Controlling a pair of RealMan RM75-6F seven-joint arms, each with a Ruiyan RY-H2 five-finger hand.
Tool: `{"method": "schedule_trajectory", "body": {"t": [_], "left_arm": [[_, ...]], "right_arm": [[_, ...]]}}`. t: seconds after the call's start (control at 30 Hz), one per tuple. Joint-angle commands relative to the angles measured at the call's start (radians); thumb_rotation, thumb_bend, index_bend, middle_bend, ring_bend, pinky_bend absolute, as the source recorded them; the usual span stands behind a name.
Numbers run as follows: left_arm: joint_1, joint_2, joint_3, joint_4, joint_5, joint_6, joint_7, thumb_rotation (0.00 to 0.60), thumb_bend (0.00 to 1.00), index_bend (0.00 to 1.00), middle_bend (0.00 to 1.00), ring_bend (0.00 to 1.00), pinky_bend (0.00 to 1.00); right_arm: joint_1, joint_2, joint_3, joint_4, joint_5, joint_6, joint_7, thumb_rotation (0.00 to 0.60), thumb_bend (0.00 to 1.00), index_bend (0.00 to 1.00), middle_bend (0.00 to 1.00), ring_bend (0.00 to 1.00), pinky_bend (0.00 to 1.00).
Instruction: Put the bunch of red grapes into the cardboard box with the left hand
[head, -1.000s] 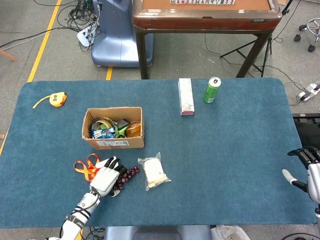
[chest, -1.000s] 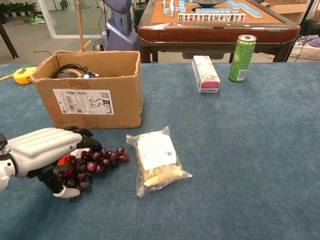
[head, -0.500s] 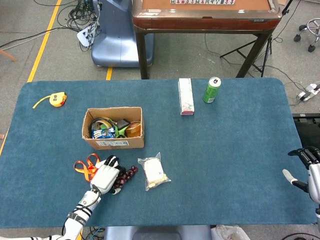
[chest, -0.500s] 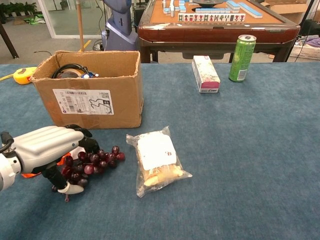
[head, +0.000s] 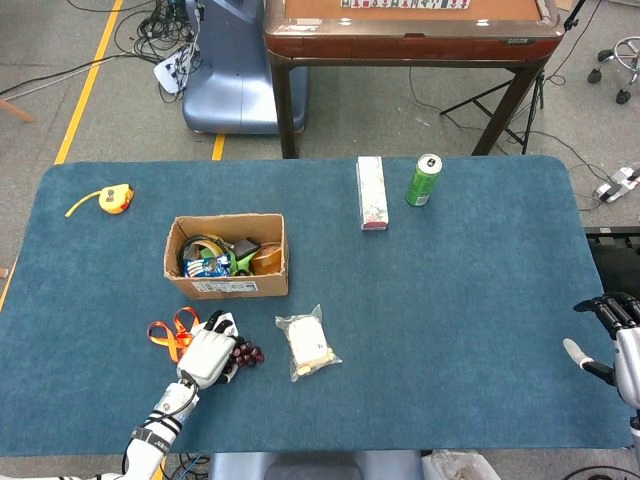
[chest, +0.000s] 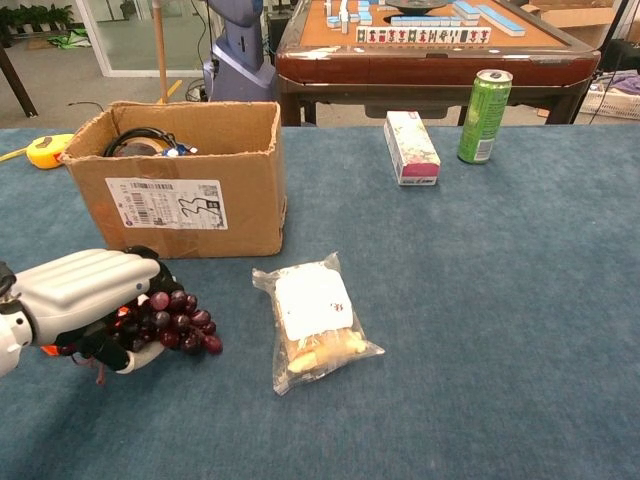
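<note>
Tape measure: a yellow tape measure (head: 117, 199) lies near the bench's far-left corner, well apart from the work.
Left robot hand: the left robot hand (chest: 85, 293) sits near the bench's front-left edge, fingers curled down over the grapes and wrapped round them from above.
Red grapes: the bunch of red grapes (chest: 172, 318) is in that grasp, part of it hanging out on the right side of the palm; whether it is clear of the bench (head: 450, 320) or touching it I cannot tell.
Orange strap: an orange strap (head: 165, 333) lies just beside the hand, on its left.
Cardboard box: the cardboard box (chest: 190, 200) stands open just behind the hand, already holding cables and packets.
Snack bag: a clear snack bag (chest: 312, 318) lies near the grapes, to their right.
Right robot hand: the right robot hand (head: 610, 335) rests at the bench's right edge, fingers apart, holding nothing.
Done: the grasp looks made.
Left: lifting the bunch over the box's near wall and releasing it inside.
</note>
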Motion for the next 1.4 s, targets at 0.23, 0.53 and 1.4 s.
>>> {"method": "schedule_trajectory", "body": {"t": [0.23,0.53,1.4], "left_arm": [[0.019,0.078,0.027,-0.117,0.031,0.062,0.056,0.6,0.45,0.55,0.59,0.19,0.02],[0.027,0.203,0.032,-0.308,0.057,0.125,0.131,0.6,0.44,0.55,0.6,0.2,0.02],[-0.205,0.325,-0.208,-0.457,-0.179,0.124,0.354,0.6,0.44,0.54,0.6,0.21,0.04]], "right_arm": [[-0.005,0.001,0.001,0.0,-0.008,0.013,0.006,0.6,0.15,0.43,0.43,0.29,0.41],[-0.005,0.0,0.0,0.001,-0.013,0.014,0.007,0.6,0.15,0.43,0.43,0.29,0.41],[-0.003,0.003,-0.005,-0.002,-0.019,0.003,0.009,0.6,0.15,0.43,0.43,0.29,0.41]]}}
